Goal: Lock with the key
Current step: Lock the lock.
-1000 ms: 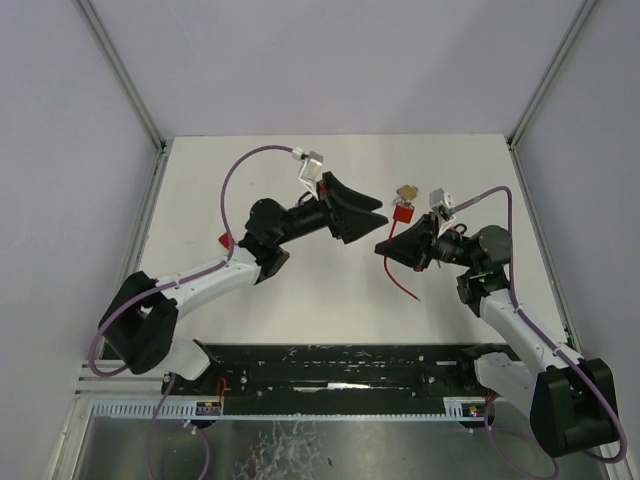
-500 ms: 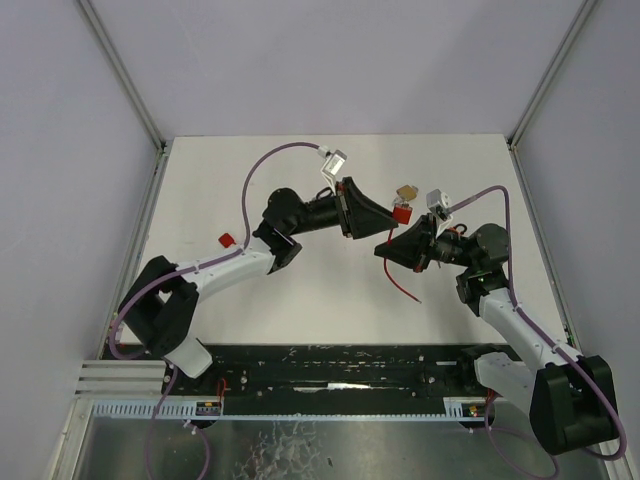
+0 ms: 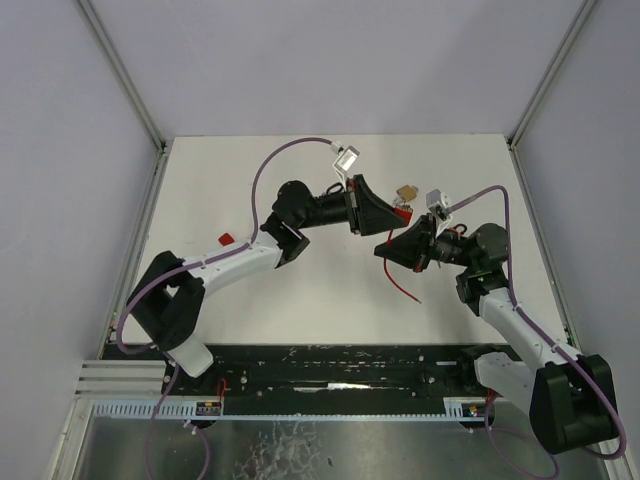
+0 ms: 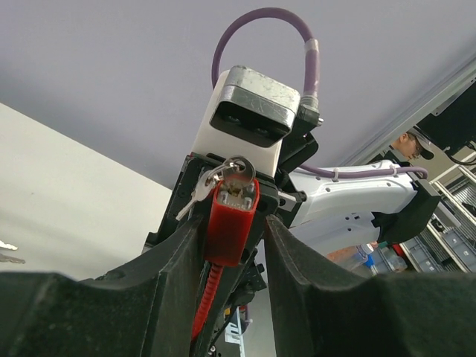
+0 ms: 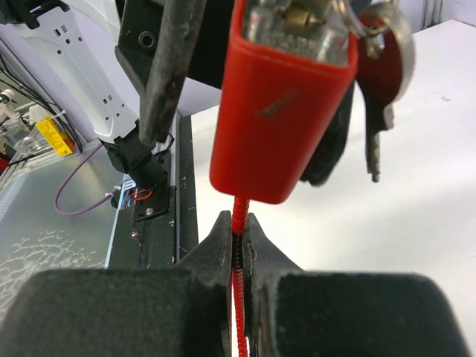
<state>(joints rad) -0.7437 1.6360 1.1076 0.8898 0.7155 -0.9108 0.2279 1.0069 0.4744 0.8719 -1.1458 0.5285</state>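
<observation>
Above the worktop (image 3: 300, 300), the right tool (image 5: 236, 223) clamps the red cable (image 5: 238, 204). The lock (image 5: 286, 111) stands straight out from it, keyed end away, inside the part-open left tool (image 4: 234, 223).

**Two tools meet at the padlock**

Above the white tabletop (image 3: 320, 300), the left tool (image 3: 385, 212) reaches rightward, its tip against the red padlock (image 3: 402, 212), with the keys (image 3: 407, 190) just beyond. The right tool (image 3: 390, 246) grips the red cable (image 3: 403, 285) just below the lock. A small red piece (image 3: 226, 239) lies well to the left.
</observation>
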